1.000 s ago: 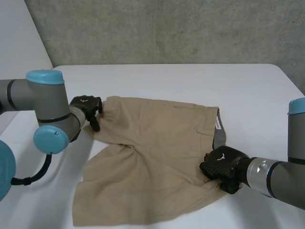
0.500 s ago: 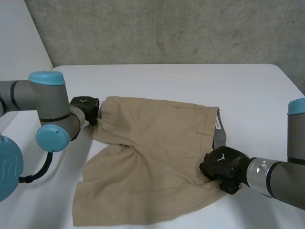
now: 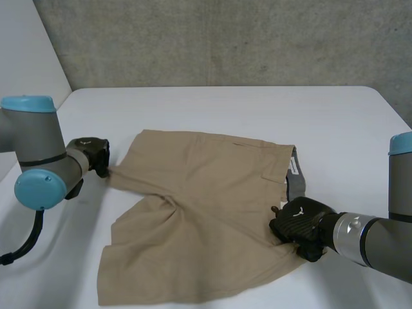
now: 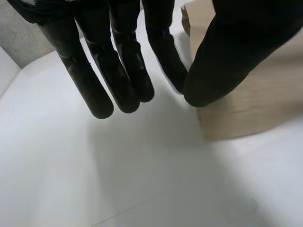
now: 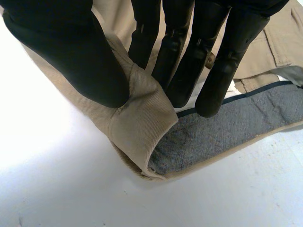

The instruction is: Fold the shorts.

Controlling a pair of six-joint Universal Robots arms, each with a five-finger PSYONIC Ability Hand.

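Nearest the camera, the right hand (image 3: pixel 297 224) is clamped on the khaki shorts (image 3: pixel 193 219) at the near corner of the waist. Its wrist view shows the thumb pressing a turned-up fold of tan cloth against the fingers (image 5: pixel 182 71), whose tips hide the seam behind them. The grey waistband lining (image 5: pixel 213 127) lies open beside that fold. The right arm (image 3: pixel 373 241) runs out past the picture's edge. The shorts lie spread on the white table (image 3: pixel 257 109), waist toward the right hand and legs toward the left, with creases bunched at the crotch. A small white tag (image 3: pixel 291 166) sits inside the waistband, too small to read. Farther back, the left hand (image 3: pixel 90 153) sits at the tip of the far leg's hem corner, where the cloth draws out to a point. In its wrist view the cloth's edge runs in behind the hand, so I cannot tell whether it has hold of it. The left arm (image 3: pixel 38 148) is cut off at the side. A concrete wall (image 3: pixel 225 38) stands beyond the table.
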